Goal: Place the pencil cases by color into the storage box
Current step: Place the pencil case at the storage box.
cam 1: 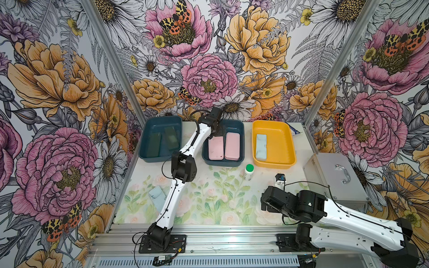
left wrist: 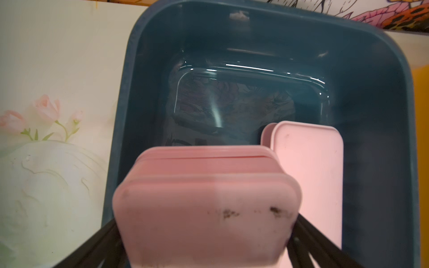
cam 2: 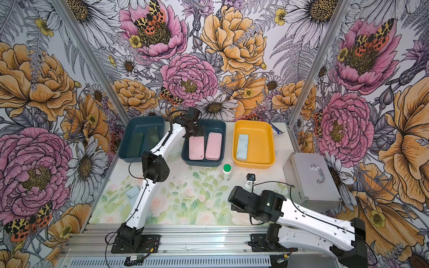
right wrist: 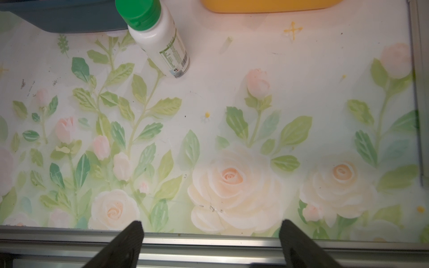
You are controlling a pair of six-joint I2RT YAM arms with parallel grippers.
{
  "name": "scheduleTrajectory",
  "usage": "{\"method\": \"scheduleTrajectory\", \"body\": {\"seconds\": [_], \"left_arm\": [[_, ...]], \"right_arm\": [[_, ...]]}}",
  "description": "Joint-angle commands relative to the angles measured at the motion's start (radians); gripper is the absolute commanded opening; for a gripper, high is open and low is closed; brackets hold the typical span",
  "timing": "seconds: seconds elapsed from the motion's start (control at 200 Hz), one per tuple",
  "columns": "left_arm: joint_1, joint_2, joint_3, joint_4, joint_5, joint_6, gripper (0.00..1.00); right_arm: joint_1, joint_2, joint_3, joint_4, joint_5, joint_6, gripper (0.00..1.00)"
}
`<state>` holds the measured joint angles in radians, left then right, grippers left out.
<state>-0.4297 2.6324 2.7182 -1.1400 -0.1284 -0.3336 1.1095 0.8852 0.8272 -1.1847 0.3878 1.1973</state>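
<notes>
Three storage boxes stand at the back. The left teal box (cam 1: 162, 117) holds two dark green pencil cases (cam 1: 153, 145) (cam 1: 171, 137). In the middle teal box (cam 1: 242, 143) two pink cases lie side by side (cam 1: 216, 148) (cam 1: 232, 146). My left gripper (cam 1: 214, 134) (left wrist: 206, 220) holds the far end of the left pink case (left wrist: 204, 208), a finger on each side of it. The yellow box (cam 1: 291, 148) holds one light blue case (cam 1: 261, 146). Another light blue case (cam 1: 156, 197) lies on the table, partly under my left arm. My right gripper (right wrist: 211, 222) is open and empty near the table's front edge.
A white bottle with a green cap (cam 1: 248, 171) stands in front of the boxes. A silver metal case (cam 1: 336, 178) sits at the right edge. A small black-and-white device (cam 1: 279, 181) is near my right arm. A packet (cam 1: 296, 132) lies at the back right.
</notes>
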Motion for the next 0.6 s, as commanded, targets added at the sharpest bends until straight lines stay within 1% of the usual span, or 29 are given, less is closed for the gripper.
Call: {"method": "scheduleTrajectory", "body": {"seconds": [0.0, 0.05, 0.065, 0.095, 0.15, 0.19, 0.24, 0.25, 0.325, 0.375, 0.415, 0.5, 0.545, 0.555, 0.57, 0.595], "left_arm": [[-0.028, -0.023, 0.030, 0.021, -0.054, 0.065, 0.99], [-0.039, -0.014, 0.039, 0.027, -0.074, 0.087, 0.99], [-0.042, -0.012, 0.041, 0.029, -0.105, 0.092, 0.99], [-0.046, -0.006, 0.046, 0.031, -0.121, 0.100, 0.99], [-0.053, 0.006, 0.057, 0.030, -0.139, 0.113, 0.99], [-0.053, 0.014, 0.059, 0.031, -0.129, 0.107, 0.99], [-0.045, 0.023, 0.064, 0.032, -0.089, 0.092, 0.99], [-0.044, 0.025, 0.065, 0.032, -0.054, 0.089, 0.99], [-0.018, 0.044, 0.088, 0.035, 0.105, 0.046, 0.99], [0.000, 0.065, 0.117, 0.036, 0.171, 0.022, 0.91], [0.004, 0.068, 0.119, 0.036, 0.156, 0.019, 0.90], [0.002, 0.054, 0.106, 0.037, 0.084, 0.030, 0.96], [0.001, 0.051, 0.104, 0.036, 0.067, 0.041, 0.99], [0.000, 0.051, 0.103, 0.037, 0.070, 0.045, 0.98], [0.001, 0.051, 0.102, 0.038, 0.080, 0.050, 0.92], [0.004, 0.055, 0.108, 0.040, 0.105, 0.062, 0.81]], "right_arm": [[0.006, -0.014, -0.010, 0.000, 0.010, 0.018, 0.95], [0.007, -0.014, -0.011, -0.001, 0.008, 0.018, 0.95], [0.006, -0.015, -0.011, -0.001, 0.008, 0.018, 0.95], [0.007, -0.016, -0.013, -0.001, 0.007, 0.018, 0.95], [0.009, -0.015, -0.013, 0.000, 0.002, 0.017, 0.95], [0.007, -0.017, -0.012, -0.003, 0.001, 0.017, 0.95], [0.008, -0.020, -0.012, -0.006, 0.000, 0.017, 0.95], [0.008, -0.021, -0.013, -0.008, 0.000, 0.017, 0.95], [0.009, -0.030, -0.014, -0.018, 0.000, 0.023, 0.95], [0.007, -0.038, -0.019, -0.023, 0.001, 0.027, 0.95], [0.008, -0.045, -0.022, -0.026, 0.000, 0.030, 0.95], [0.009, -0.058, -0.031, -0.031, -0.002, 0.038, 0.95], [0.010, -0.066, -0.034, -0.036, -0.003, 0.041, 0.95], [0.009, -0.066, -0.035, -0.036, -0.003, 0.041, 0.95], [0.009, -0.068, -0.036, -0.036, -0.004, 0.042, 0.95], [0.009, -0.070, -0.039, -0.036, -0.004, 0.045, 0.95]]}}
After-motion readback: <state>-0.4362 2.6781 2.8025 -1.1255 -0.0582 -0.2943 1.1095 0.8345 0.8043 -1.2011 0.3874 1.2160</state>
